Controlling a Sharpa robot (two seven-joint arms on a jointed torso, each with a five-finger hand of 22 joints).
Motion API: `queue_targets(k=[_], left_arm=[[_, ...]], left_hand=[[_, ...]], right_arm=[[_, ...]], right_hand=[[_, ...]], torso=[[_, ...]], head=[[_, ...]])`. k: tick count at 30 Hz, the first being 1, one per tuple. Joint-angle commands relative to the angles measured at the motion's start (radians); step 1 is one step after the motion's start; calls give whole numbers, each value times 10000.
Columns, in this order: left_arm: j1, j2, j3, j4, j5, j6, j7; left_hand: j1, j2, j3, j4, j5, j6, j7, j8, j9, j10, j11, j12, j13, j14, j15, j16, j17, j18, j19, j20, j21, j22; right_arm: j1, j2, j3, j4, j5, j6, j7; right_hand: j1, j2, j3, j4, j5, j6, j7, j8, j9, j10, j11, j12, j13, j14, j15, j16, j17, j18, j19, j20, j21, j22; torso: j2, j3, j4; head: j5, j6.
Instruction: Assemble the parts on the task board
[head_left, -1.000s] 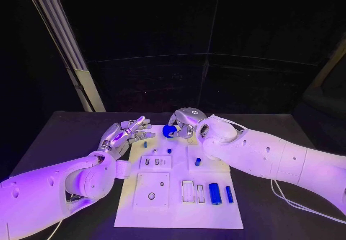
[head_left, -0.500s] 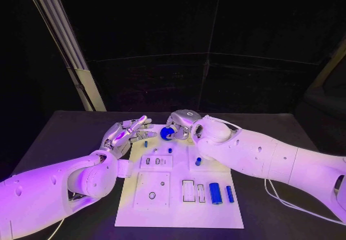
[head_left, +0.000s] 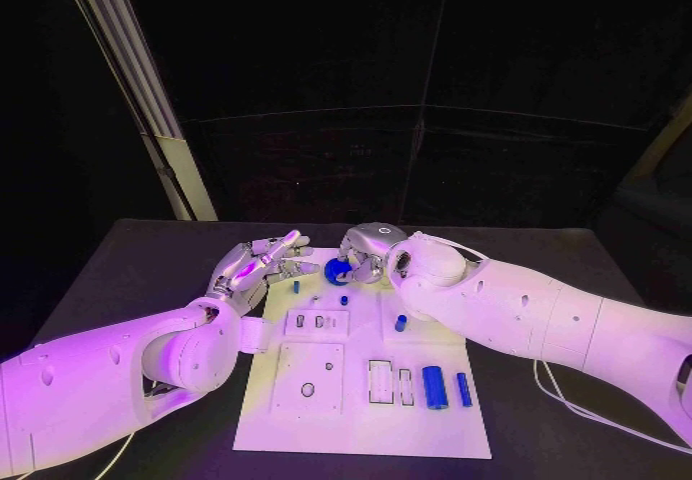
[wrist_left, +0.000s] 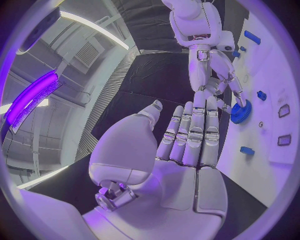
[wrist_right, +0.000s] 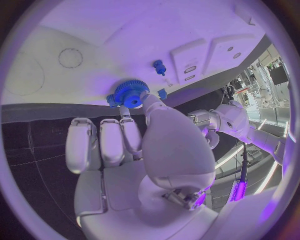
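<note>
A blue gear (head_left: 339, 270) is pinched by my right hand (head_left: 369, 250) at the far end of the white task board (head_left: 346, 420). In the right wrist view the gear (wrist_right: 130, 93) sits between the thumb and fingertips of that hand (wrist_right: 125, 145), close over the board (wrist_right: 125, 30). My left hand (head_left: 260, 262) is beside the board's far left corner with its fingers straight and apart, holding nothing. The left wrist view shows its flat palm (wrist_left: 187, 145), the gear (wrist_left: 240, 111) and the right hand (wrist_left: 212, 75) gripping it.
A large blue cylinder (head_left: 434, 386) and a thinner blue bar (head_left: 463, 388) lie on the board's near right part. Small blue pieces (head_left: 401, 322) (head_left: 343, 299) (head_left: 296, 286) stand further up. Recessed slots (head_left: 378, 382) lie near the middle. Black table surrounds the board.
The right hand has carried the gear slightly nearer and lower over the board's far end. The left hand stays spread beside it.
</note>
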Motion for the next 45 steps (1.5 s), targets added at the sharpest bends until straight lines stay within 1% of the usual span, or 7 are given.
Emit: queue_targets(k=[1, 6, 15, 19, 25, 37, 45], left_arm=[[16, 7, 8, 10, -13, 219, -26], [17, 10, 8, 9, -13, 244, -45], [17, -3, 8, 13, -13, 254, -65], [17, -3, 8, 12, -13, 257, -70], [17, 0, 8, 2, -13, 256, -76], [17, -16, 8, -3, -13, 258, -77], [17, -36, 8, 6, -13, 255, -72]], left_hand=[[60, 23, -21, -61, 9, -63, -13, -38, -7, -75, -1, -40, -12, 8, 32, -38, 10, 145, 84, 17, -34, -14], [53, 23, -20, -62, 7, -74, -7, -39, -8, -86, 4, -47, -13, -4, 37, -47, 10, 144, 81, 20, -42, -20], [53, 23, -20, -62, 7, -74, -7, -39, -8, -86, 4, -47, -13, -4, 37, -47, 10, 144, 81, 20, -42, -20], [53, 23, -20, -62, 7, -74, -7, -39, -8, -86, 4, -47, -13, -4, 37, -47, 10, 144, 81, 20, -42, -20], [53, 23, -20, -62, 7, -74, -7, -39, -8, -86, 4, -47, -13, -4, 37, -47, 10, 144, 81, 20, -42, -20], [53, 23, -20, -62, 7, -74, -7, -39, -8, -86, 4, -47, -13, -4, 37, -47, 10, 144, 81, 20, -42, -20], [53, 23, -20, -62, 7, -74, -7, -39, -8, -86, 4, -47, -13, -4, 37, -47, 10, 144, 81, 20, -42, -20]], right_arm=[[7, 14, -17, -26, 45, 160, 101], [7, 24, -47, -60, 99, 184, 135], [6, -4, -65, -105, 242, 256, 124], [6, -12, -66, -125, 413, 461, 133], [6, -27, -67, -169, 736, 737, 53], [5, -224, -68, -39, 990, -129, 244], [-13, -652, -67, 294, 1520, -1975, 912]], right_hand=[[-290, -112, -217, 62, -418, -306, 43, -217, -95, -170, 53, -263, -222, 227, 91, -88, -81, -160, -20, 110, 24, -22], [-472, -182, -459, 176, -608, -843, 200, -592, -174, -307, 189, -496, -404, 202, 198, -143, -198, -154, -54, 203, 9, -52], [-947, -132, -944, 714, -506, -991, 275, -599, -140, -334, 273, -531, -416, 187, 281, -162, -281, -144, -80, 304, 1, -67], [-1469, 135, -1328, 997, 93, -981, 284, -592, -125, -305, 289, -463, -345, 189, 294, -137, -280, -147, -75, 322, 10, -47], [-1974, 521, -1742, 1006, 405, -939, 283, -591, -116, -269, 289, -369, -248, 192, 298, -103, -270, -150, -66, 328, 22, -22], [-1823, 774, -2050, 935, 1020, -768, 239, -554, -90, -120, 252, -112, -6, 221, 274, 6, -148, -183, 35, 311, 93, 147], [-1013, 877, -2036, 558, 1207, -645, 196, -572, -89, -120, 204, -126, 4, 196, 233, -18, -236, -178, 17, 271, 88, 129]], torso=[[6, 3, -2], [5, 9, 5], [10, 7, -8], [17, 11, -8], [17, 11, -5], [19, 9, -16], [8, 23, -7]], head=[[-32, 21], [-23, 14], [-22, 33], [-19, 31], [-25, 31], [-29, 22], [-31, 57]])
